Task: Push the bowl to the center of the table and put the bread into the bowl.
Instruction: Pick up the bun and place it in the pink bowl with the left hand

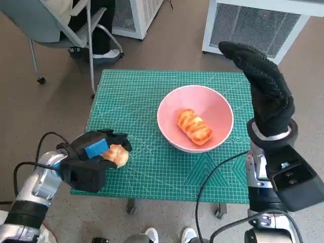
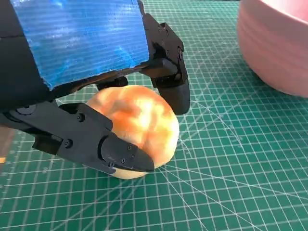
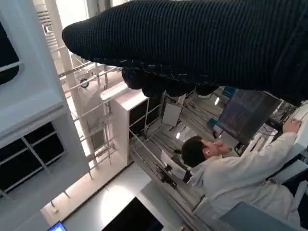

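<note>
Left hand (image 2: pixel 91 96) grips bread (image 2: pixel 137 127), seemingly touching the mat (image 2: pixel 231 159).

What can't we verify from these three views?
- Underside of the bread roll held by the left hand: hidden in the left wrist view by the roll itself and the fingers, so contact with the mat is unclear.
- Right hand palm: the head view shows only the glove's back; the right wrist view faces the room.
- Bowl: cut off by the left wrist view's edge.

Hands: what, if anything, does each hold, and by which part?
The left hand grips a round bread roll by its sides, at the table's near left edge. The right hand, raised, holds nothing.
</note>
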Robot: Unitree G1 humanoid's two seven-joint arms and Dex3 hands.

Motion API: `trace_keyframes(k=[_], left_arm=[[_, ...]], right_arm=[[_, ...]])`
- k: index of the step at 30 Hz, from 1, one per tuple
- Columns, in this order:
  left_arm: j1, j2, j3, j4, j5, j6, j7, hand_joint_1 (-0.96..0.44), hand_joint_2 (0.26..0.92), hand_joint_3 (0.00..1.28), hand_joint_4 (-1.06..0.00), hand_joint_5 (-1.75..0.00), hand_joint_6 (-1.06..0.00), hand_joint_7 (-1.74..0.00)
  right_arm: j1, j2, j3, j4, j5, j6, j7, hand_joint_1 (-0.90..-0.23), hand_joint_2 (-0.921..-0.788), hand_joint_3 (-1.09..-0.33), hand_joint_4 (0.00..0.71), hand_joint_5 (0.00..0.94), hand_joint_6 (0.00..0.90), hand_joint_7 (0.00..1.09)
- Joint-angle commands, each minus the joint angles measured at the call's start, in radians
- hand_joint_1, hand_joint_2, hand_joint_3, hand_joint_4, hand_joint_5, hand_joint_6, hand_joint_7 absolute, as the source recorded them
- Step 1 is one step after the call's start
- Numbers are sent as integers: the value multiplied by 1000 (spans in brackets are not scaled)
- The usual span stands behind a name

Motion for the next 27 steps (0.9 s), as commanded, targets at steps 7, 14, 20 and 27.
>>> trace_keyframes(k=[7, 14, 20, 27], left_arm=[[-93, -4, 71, -135, -83, 84, -46, 3, 921, 170, -550, -1342, -534, -1239], [-182, -53, 99, -234, -100, 125, -7, 3, 920, 120, -588, -1282, -606, -1183], [-306, -149, 92, -278, -99, 152, 53, 4, 913, 37, -697, -1162, -718, -1068], [-424, -237, 52, -232, -81, 118, 95, 4, 905, 12, -745, -1098, -759, -1039]], right_arm=[[16, -2, 1, 10, 6, 5, 13, -600, -921, -709, 281, 0, 14, 645], [10, -4, 0, 17, 1, 3, 12, -611, -921, -707, 281, 0, 15, 644], [1, 2, 3, 26, -9, 6, 7, -611, -921, -708, 281, 0, 16, 645], [-2, 4, 5, 32, -13, 4, 5, -606, -921, -709, 281, 0, 17, 648]])
